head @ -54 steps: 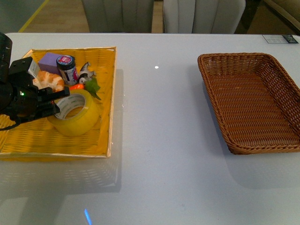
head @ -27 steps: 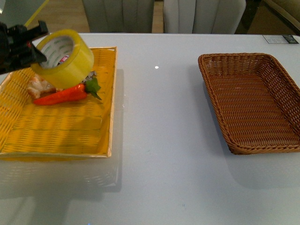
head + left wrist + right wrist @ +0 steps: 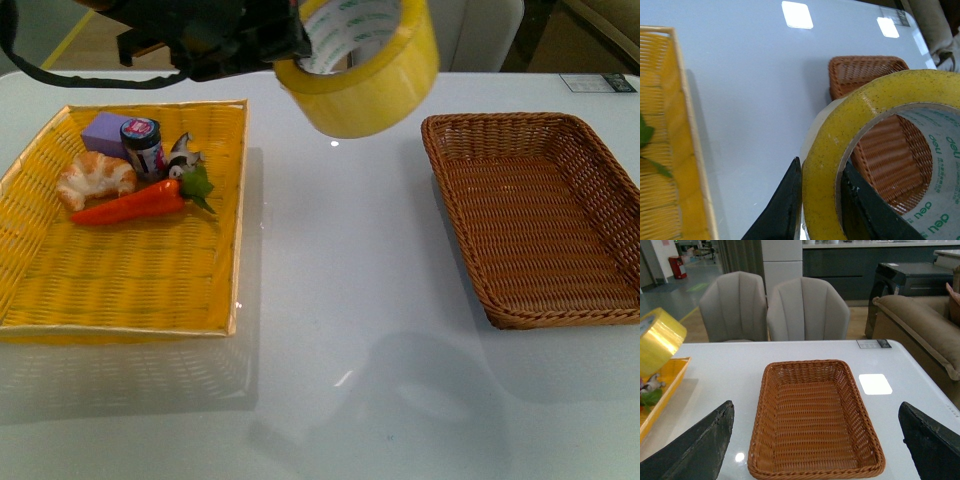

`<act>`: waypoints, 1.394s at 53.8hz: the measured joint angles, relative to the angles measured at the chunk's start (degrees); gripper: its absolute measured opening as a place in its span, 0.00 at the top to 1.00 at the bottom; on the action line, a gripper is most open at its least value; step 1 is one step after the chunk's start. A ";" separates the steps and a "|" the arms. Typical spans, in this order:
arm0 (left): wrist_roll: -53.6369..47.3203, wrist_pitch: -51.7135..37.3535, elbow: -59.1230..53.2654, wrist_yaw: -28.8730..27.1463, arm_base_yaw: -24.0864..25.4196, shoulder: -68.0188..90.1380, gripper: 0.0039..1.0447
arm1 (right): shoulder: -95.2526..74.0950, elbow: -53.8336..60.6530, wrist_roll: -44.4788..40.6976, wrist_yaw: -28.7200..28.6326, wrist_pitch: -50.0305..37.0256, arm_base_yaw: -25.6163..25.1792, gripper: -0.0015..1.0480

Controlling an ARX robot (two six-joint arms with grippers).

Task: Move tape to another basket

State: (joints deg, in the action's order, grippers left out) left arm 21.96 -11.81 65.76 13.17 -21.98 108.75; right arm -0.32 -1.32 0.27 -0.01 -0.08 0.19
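Observation:
My left gripper is shut on the tape, a wide yellow roll with a white core and green lettering. It holds the roll high over the table, between the yellow tray and the brown wicker basket. In the left wrist view the black fingers pinch the roll's wall, and the basket lies beyond. The basket holds nothing. My right gripper is open and empty, with the basket between its fingers; the tape shows at that view's edge.
A yellow woven tray at the left holds a croissant, a carrot, a purple box and a small jar. Grey chairs stand behind the white table.
My left arm has lifted the tape out of the yellow tray and carried it up and to the right, toward the wicker basket. The tray's other items stay in place.

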 joint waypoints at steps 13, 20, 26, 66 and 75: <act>-1.55 1.14 -0.13 0.20 -3.48 -0.22 0.86 | -17.97 -9.25 13.70 -9.75 16.55 -1.33 0.09; -1.95 1.49 -0.17 0.37 -3.54 -0.26 0.86 | -32.41 -13.64 23.39 -16.00 5.77 -1.09 0.09; -2.01 1.70 -0.35 0.52 -3.54 -0.79 0.86 | -42.86 -15.85 29.35 -22.40 -6.51 0.13 0.09; -1.22 2.58 -0.90 3.32 -4.28 -3.02 0.86 | -86.97 -27.69 43.76 -29.57 -44.74 12.31 0.09; -0.76 2.58 -0.92 3.74 -4.28 -3.02 0.86 | -88.78 -29.51 44.50 -29.48 -45.40 12.87 0.09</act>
State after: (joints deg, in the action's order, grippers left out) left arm 21.19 -9.23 64.84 16.91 -26.26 105.73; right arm -89.10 -30.83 44.77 -29.50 -45.47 13.06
